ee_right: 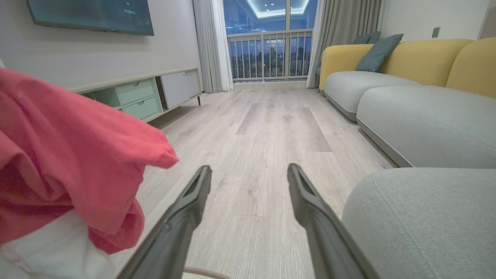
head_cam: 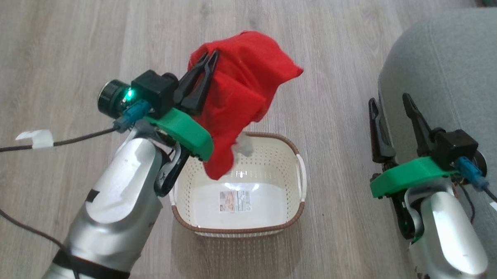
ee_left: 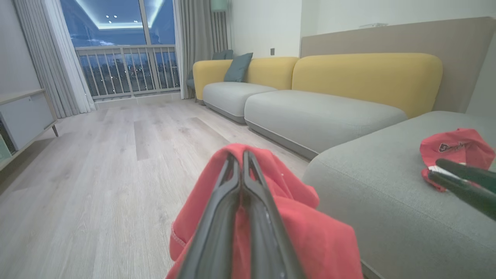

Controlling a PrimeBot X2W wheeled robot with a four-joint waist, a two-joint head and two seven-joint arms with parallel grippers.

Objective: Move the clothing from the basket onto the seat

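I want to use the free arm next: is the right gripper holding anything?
No, the right gripper stands wide open, with bare floor showing in the gap.

Pale wood floor (ee_right: 271, 128), curtained night window (ee_right: 271, 46), low wall cabinet (ee_right: 147, 95).

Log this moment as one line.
left gripper: jaws shut on red garment, held above basket | right gripper: jaws open, empty, beside seat | logo garment: lying on seat
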